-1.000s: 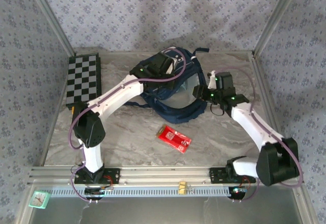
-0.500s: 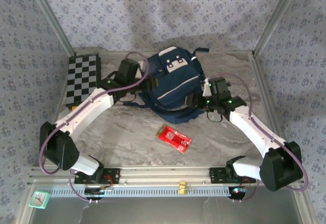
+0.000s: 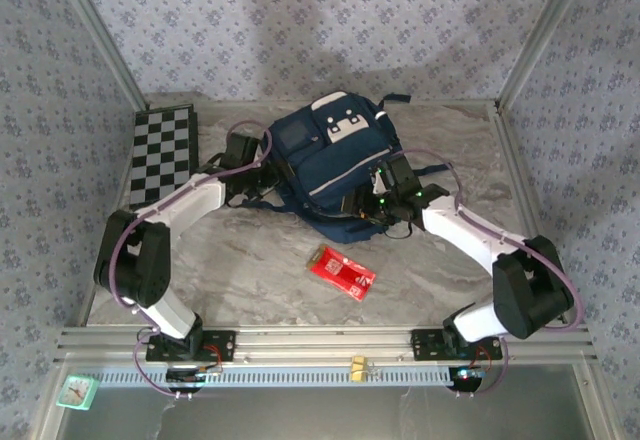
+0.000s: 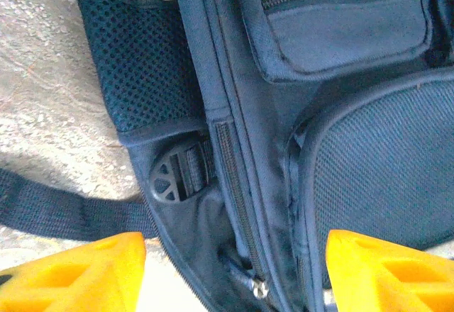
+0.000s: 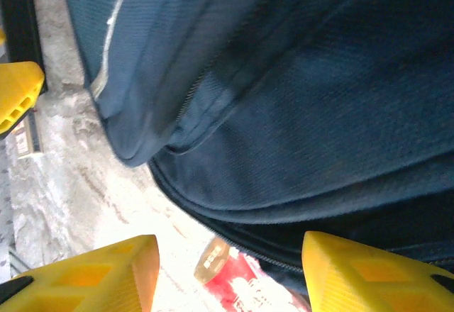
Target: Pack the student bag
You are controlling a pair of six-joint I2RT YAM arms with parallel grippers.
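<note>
Presently, the student bag (image 3: 335, 165) lies front face up at the middle rear of the bench (image 3: 250, 260), and no compartment is visibly open.

The left tool (image 4: 234, 255) sits at the bag's left flank. Its fingers are spread wide on either side of a zip line and a zip pull (image 4: 260, 288), and they clamp nothing. The right tool (image 5: 228, 252) sits at the bag's near right edge, also spread wide and holding nothing.

Hazards, as judged:
- If either tool closes on loose fabric instead of a pull tab, the zip will not run and the whole bag will be dragged.
- The side strap (image 4: 64, 209) and its buckle (image 4: 174, 177) lie just beside the left tool, so a finger could snag there.
- If the bag is dragged toward the arms, it may slide over the red packet (image 3: 341, 270), which lies near its front edge, and cover it.
- If the two tools pull in opposing directions, the soft bag may fold or tip.

Count:
- student bag: one
- red packet: one
- chequered board (image 3: 163, 152), well apart on the left: one
- tools: two
</note>
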